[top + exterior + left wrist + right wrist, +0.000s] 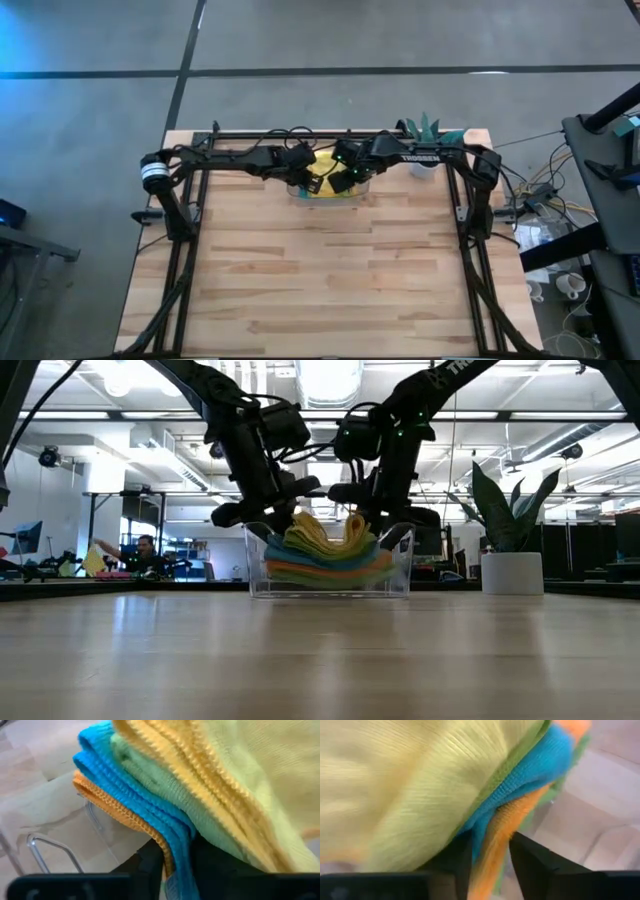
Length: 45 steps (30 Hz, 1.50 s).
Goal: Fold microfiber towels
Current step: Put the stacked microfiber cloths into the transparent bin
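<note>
A stack of microfiber towels (330,555) lies in a clear plastic tray (400,575) at the table's far middle. The stack is yellow on top, then lime green, teal blue and orange. My left gripper (283,512) is at the stack's left end and my right gripper (368,512) at its right end. Both point down into the tray and have towel layers between their fingers. In the high view the arms hide most of the stack (325,188). The yellow top towel (322,532) is bunched up at both grippers. My left gripper pinches the edges of the orange and teal towels (172,855) between its two fingers, coming from above. The green and yellow towels (235,795) drape over one finger (215,865). The stack rests in the tray. My right gripper is partly open, with the edges of the teal and orange towels (490,850) between its two fingers, from above. The yellow and green layers (420,785) lie over one finger (452,860). The stack rests in the tray.
A small potted plant in a white pot (510,565) stands right of the tray at the far right (425,140). The bare wood table (330,280) stretches toward the near edge. A person (145,550) sits in the room beyond the table.
</note>
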### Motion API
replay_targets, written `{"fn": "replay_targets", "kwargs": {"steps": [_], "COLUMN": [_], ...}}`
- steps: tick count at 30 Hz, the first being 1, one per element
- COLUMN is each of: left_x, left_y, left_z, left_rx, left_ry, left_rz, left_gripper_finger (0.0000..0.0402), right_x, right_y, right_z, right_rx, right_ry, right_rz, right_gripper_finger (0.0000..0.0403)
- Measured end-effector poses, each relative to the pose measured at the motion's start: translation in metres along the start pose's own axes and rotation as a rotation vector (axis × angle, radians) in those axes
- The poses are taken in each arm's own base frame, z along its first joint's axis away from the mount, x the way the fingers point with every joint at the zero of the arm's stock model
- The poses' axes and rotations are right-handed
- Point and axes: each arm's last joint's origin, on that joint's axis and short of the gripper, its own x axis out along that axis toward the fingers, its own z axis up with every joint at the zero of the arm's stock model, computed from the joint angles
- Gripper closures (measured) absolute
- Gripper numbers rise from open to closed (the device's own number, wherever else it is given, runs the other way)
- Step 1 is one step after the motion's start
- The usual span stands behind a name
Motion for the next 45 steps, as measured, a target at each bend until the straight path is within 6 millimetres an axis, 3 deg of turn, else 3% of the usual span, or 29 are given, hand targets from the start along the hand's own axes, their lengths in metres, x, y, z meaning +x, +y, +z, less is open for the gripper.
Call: {"fn": "replay_targets", "kwargs": {"steps": [7,16,19,23,26,29,36,41,45], "left_x": [-0.015,-0.055,-0.069,-0.074,-0.063,-0.036,0.009,0.015,0.006], "left_y": [0.000,0.006,0.007,0.004,-0.001,-0.005,-0.008,-0.008,-0.008], "left_z": [0.000,0.002,0.006,0.014,0.017,0.014,0.002,0.000,0.002], "left_rx": [0.000,0.064,0.063,0.076,0.067,0.072,0.148,0.154,0.153], "left_ry": [0.030,0.027,-0.026,-0.152,-0.220,-0.220,-0.118,-0.096,-0.105], "left_rz": [-0.059,-0.056,-0.084,-0.084,-0.118,-0.123,-0.079,-0.072,-0.082], "left_gripper_finger": [0.0276,0.0269,0.0269,0.0269,0.0269,0.0269,0.0269,0.0269,0.0269], "right_x": [-0.024,-0.062,-0.065,-0.058,-0.045,-0.033,0.001,0.010,-0.002], "right_y": [-0.008,-0.014,-0.009,0.003,0.014,0.019,0.010,0.009,0.010], "right_z": [-0.006,-0.007,-0.003,0.004,0.003,-0.002,-0.015,-0.015,-0.013], "right_rx": [-0.011,-0.028,-0.030,-0.074,-0.192,-0.341,-0.575,-0.624,-0.618], "right_ry": [0.026,-0.096,-0.152,-0.211,-0.205,-0.177,0.024,0.054,0.027], "right_rz": [-0.026,-0.033,0.016,0.104,0.133,0.108,-0.019,-0.038,-0.028], "right_gripper_finger": [0.0253,0.0252,0.0253,0.0269,0.0297,0.0330,0.0390,0.0393,0.0394]}}
